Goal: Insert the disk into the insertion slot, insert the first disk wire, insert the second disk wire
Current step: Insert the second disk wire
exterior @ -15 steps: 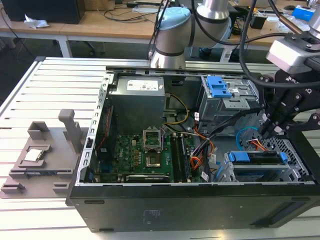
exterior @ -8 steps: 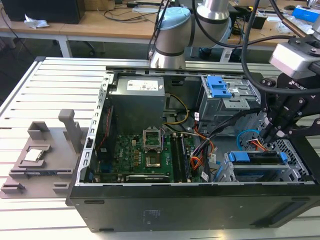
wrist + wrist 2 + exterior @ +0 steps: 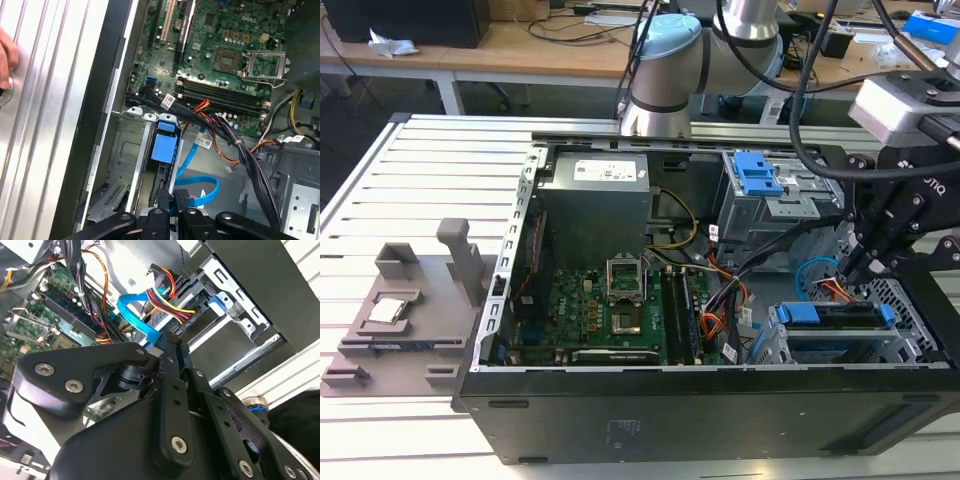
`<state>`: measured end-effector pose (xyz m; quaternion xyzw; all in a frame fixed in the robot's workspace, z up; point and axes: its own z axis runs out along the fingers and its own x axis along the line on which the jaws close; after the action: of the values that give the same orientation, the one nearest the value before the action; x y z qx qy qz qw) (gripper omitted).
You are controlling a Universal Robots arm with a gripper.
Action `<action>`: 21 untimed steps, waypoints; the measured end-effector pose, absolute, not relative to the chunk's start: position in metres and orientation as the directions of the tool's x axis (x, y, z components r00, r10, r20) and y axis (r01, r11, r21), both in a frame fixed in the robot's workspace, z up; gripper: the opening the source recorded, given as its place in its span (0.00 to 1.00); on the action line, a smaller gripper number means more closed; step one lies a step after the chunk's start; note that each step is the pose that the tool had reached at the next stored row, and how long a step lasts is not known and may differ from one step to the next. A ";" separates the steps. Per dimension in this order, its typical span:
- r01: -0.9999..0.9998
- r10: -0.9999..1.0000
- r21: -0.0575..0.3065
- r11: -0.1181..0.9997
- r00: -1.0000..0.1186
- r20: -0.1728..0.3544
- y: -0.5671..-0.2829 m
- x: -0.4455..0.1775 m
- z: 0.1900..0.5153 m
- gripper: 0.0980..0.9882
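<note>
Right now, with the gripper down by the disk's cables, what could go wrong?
The gripper sits right at the red, yellow and black wire bundle and the blue cable; a sideways move could snag or tug them. If the connector goes in crooked, it may jam or push the disk in the insertion slot. A person's hand lies on the table beside the case, possibly within the arm's sweep.
</note>
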<state>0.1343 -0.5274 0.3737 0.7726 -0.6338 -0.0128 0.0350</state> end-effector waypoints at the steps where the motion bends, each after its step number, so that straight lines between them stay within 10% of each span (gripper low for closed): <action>1: -0.981 -0.983 0.070 -0.178 0.180 0.025 -0.527 0.134 0.374 0.07; 21: -0.994 -0.997 0.071 0.078 -0.076 0.031 -0.527 0.134 0.373 0.07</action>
<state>0.1343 -0.5274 0.3734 0.6787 -0.7334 -0.0156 0.0353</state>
